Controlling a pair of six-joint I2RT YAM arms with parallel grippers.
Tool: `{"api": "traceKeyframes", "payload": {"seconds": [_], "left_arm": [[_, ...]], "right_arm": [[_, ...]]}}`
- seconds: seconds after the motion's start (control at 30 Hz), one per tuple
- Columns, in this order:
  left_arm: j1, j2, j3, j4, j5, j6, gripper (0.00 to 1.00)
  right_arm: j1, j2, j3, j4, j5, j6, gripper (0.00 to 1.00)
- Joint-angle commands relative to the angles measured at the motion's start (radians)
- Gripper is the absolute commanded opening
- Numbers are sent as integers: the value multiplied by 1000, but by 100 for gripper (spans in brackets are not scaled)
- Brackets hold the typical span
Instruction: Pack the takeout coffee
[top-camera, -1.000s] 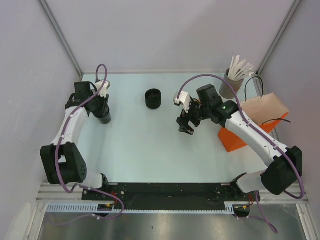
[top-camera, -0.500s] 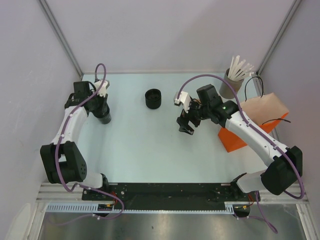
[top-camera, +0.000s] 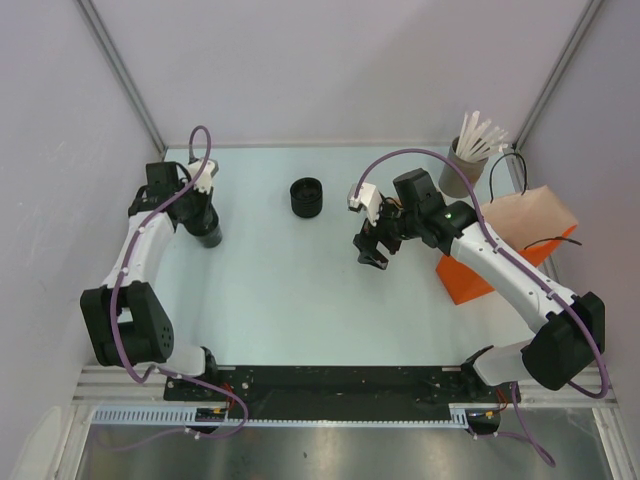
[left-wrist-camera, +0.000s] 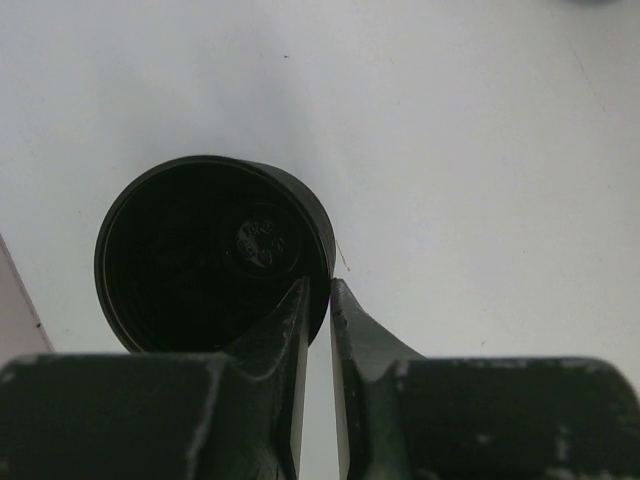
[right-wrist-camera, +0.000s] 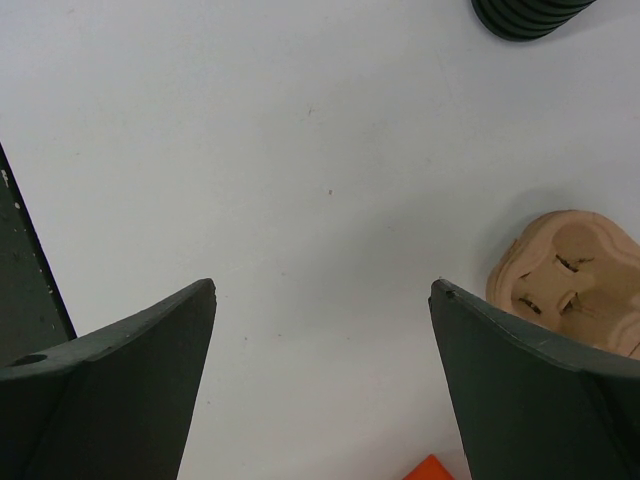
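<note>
Left pincer (left-wrist-camera: 318, 290) straddles the wall of the black cup (left-wrist-camera: 190, 250), far-left on the bench (top-camera: 280, 290), jaws nearly together; whether they clamp is unclear. From above the pincer half-hides the cup. Right pincer (right-wrist-camera: 322, 287) stands wide apart.

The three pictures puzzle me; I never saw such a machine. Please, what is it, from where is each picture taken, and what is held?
It is a robot: two arms at a table, each ending in a two-finger pincer. The wide picture looks down from above; the other two come from cameras on the wrists. The left pincer pinches the wall of a black cup, one finger inside, one outside. The right pincer is open and empty. On the table: a ribbed black item, a tub of white sticks, an orange bag, a beige moulded tray.
</note>
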Motion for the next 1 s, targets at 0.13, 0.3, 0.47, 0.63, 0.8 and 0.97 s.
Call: {"api": "traceKeyframes", "payload": {"seconds": [0.13,0.3,0.47,0.63,0.8,0.97], "left_arm": [[19,-2,48,11,35,9,15],[20,-7,59,10,41,4,13],[20,4,77,7,45,-3,13],[19,15,94,5,45,-11,7],[20,15,92,2,52,-14,3],[20,18,86,-10,58,-7,13]], "right_arm": [[-1,5,-1,18,-8,-7,92],[-2,2,1,15,-13,-7,92],[-5,5,1,15,-14,-7,91],[-5,4,-1,15,-17,-7,91],[-7,1,-1,12,-19,-7,91],[-8,1,1,12,-22,-7,91]]}}
